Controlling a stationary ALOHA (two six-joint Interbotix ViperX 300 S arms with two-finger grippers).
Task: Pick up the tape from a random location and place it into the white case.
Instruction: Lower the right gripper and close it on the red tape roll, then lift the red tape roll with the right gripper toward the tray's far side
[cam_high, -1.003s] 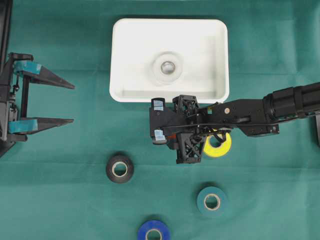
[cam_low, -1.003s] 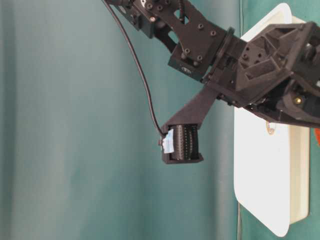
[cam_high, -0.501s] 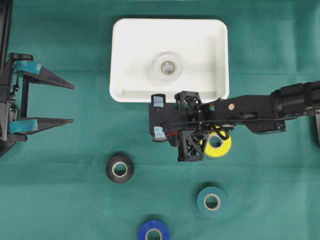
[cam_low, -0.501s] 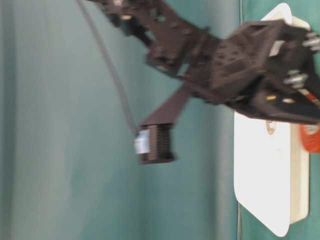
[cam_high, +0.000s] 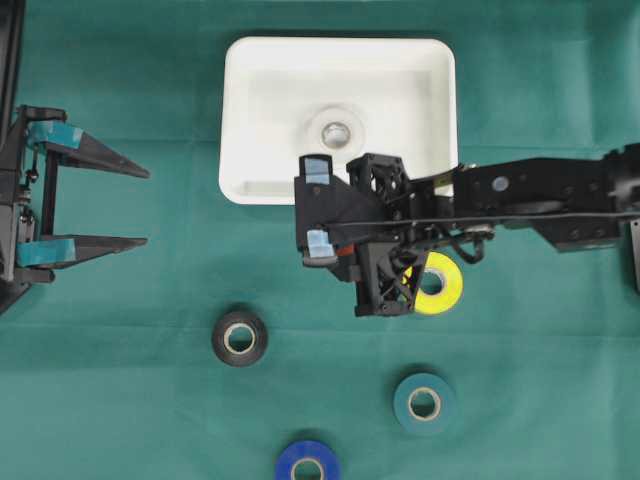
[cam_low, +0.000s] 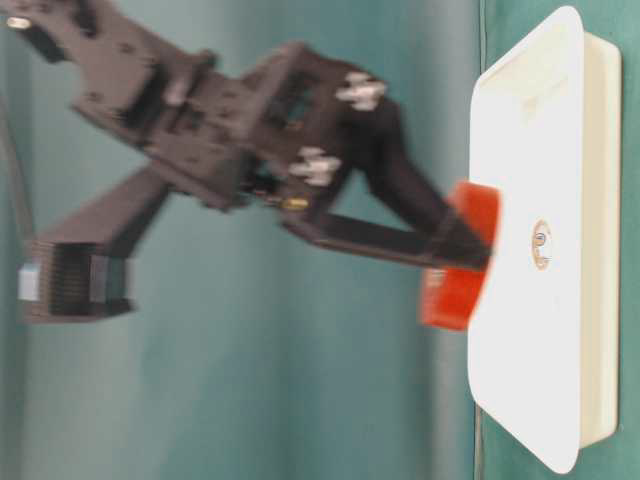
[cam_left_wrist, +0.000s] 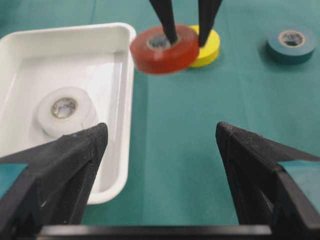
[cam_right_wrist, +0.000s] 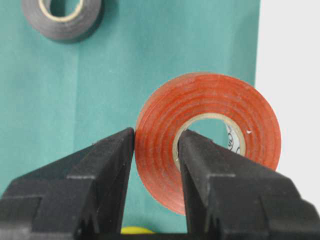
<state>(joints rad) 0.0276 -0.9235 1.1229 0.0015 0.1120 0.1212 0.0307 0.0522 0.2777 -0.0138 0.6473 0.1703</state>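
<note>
On green cloth (cam_high: 120, 400), white case (cam_high: 240, 110)

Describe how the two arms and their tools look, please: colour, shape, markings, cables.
Both arms are black. The left tool has two long, tapering black fingers with teal tape patches near their bases. The right tool has the same wedge-shaped black fingers; its open-framed black wrist bears pale blue tape patches and thin black cables.

The right gripper's fingers (cam_right_wrist: 110, 170) pinch one wall of a red tape roll (cam_right_wrist: 207, 162), one inside its core. A black roll (cam_right_wrist: 62, 17) lies on the green tabletop (cam_right_wrist: 125, 75).
</note>
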